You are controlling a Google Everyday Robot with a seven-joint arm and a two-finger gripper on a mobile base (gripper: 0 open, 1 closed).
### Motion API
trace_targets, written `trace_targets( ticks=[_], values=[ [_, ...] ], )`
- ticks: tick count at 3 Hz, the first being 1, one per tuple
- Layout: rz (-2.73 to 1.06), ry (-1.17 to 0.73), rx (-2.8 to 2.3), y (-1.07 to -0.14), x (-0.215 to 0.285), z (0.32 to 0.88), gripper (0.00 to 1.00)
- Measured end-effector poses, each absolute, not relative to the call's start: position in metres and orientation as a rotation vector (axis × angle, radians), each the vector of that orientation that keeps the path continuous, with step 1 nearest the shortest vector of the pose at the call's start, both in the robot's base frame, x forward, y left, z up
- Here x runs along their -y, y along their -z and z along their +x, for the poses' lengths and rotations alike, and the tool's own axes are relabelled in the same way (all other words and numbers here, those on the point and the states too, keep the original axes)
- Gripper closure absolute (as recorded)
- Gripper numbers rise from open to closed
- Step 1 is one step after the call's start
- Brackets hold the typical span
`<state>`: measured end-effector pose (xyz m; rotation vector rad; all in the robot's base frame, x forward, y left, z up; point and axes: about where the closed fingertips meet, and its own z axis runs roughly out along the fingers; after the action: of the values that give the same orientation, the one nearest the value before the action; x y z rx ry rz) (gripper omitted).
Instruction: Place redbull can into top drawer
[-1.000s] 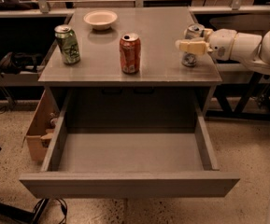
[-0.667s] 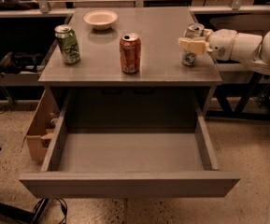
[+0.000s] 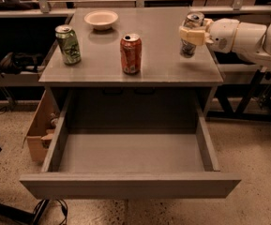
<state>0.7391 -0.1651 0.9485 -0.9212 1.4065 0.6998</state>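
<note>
The redbull can (image 3: pixel 189 47), slim and silver-blue with a silver top, is at the right side of the cabinet top, tilted slightly and raised a little off the surface. My gripper (image 3: pixel 191 34) reaches in from the right on a white arm and is shut around the can's upper half, with a cream finger (image 3: pixel 190 33) across its front. The top drawer (image 3: pixel 130 185) is pulled fully open below the cabinet top. Its grey inside holds nothing.
A red-orange can (image 3: pixel 131 54) stands at the middle front of the cabinet top (image 3: pixel 163 69). A green can (image 3: pixel 68 44) stands at the left and a white bowl (image 3: pixel 101 19) at the back. A cardboard box (image 3: pixel 37 130) sits on the floor by the drawer's left side.
The gripper has moved up and slightly left with the redbull can, which has come up off the cabinet top. The other cans, the bowl and the drawer have not moved.
</note>
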Motion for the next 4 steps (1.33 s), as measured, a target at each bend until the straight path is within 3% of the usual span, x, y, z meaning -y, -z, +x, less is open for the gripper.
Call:
trace_targets(
  ticks=[2,3,4],
  values=[
    [-0.899,-0.599,-1.275,-1.046,0.136,0.644,1.0],
    [-0.857,-0.63,-1.291,-1.043,0.115,0.596,1.0],
    [-0.917,-0.752,-1.379,-0.965,0.071,0.566,1.0]
  ],
)
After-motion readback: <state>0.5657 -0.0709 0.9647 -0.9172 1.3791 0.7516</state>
